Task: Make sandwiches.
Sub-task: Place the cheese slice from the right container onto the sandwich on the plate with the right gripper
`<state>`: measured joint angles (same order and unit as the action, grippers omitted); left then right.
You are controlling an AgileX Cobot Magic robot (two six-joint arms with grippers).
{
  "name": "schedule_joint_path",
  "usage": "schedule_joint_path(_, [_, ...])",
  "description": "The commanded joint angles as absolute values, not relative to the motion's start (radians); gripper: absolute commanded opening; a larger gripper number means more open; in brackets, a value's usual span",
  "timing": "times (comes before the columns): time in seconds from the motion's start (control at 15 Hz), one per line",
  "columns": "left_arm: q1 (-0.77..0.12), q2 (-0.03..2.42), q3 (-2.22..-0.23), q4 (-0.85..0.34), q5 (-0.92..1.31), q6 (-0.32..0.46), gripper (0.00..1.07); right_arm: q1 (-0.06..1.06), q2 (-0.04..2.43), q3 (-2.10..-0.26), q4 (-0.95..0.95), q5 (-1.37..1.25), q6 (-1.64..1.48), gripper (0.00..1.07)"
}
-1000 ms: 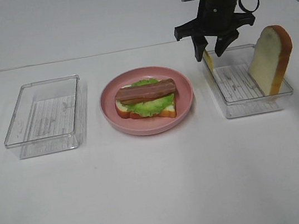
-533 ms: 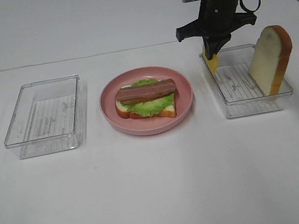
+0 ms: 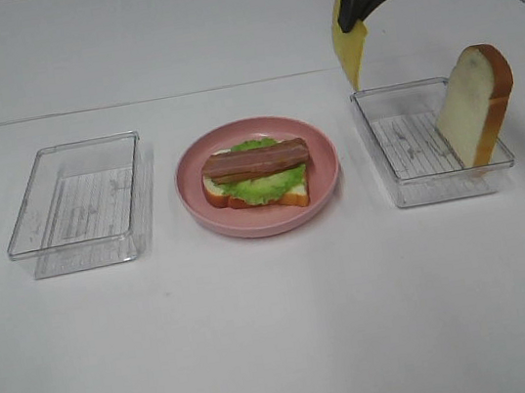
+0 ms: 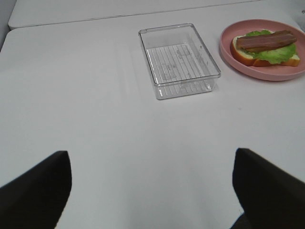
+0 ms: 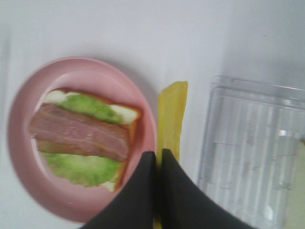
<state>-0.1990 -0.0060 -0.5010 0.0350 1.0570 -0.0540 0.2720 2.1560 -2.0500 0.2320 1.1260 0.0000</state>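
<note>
Yellow cheese [image 3: 350, 45] dangles, clamped in the right gripper [image 3: 352, 15]; the left gripper [image 4: 150, 152] gapes wide. Pinched by one edge, it may slip.

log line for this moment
right gripper: shut on cheese slice, airborne | left gripper: open, empty | plate: bread, lettuce, bacon | second slice: in right container

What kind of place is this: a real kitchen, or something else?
Probably a robot test bench, not a real kitchen: a plain white table, clear plastic trays, an open sandwich on a pink plate, and the right gripper holding a yellow cheese slice.
</note>
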Motion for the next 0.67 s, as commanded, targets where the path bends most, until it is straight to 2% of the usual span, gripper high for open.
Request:
schedule_joint_path(0.07, [-0.198, -0.026, -0.498, 0.035, 1.045, -0.057, 0.87, 0.275, 2.152, -2.053, 0.377, 1.134, -0.069, 0.0])
schedule_joint_path(0.2, [-0.198, -0.026, -0.498, 0.035, 1.045, -0.057, 0.87, 0.302, 2.191, -2.053, 0.558, 1.138, -0.14, 0.0])
schedule_joint_path(0.67, [-0.198, -0.026, -0.498, 0.035, 1.045, -0.057, 0.87, 0.429, 2.281, -2.053, 0.643, 1.137, -0.162, 0.0])
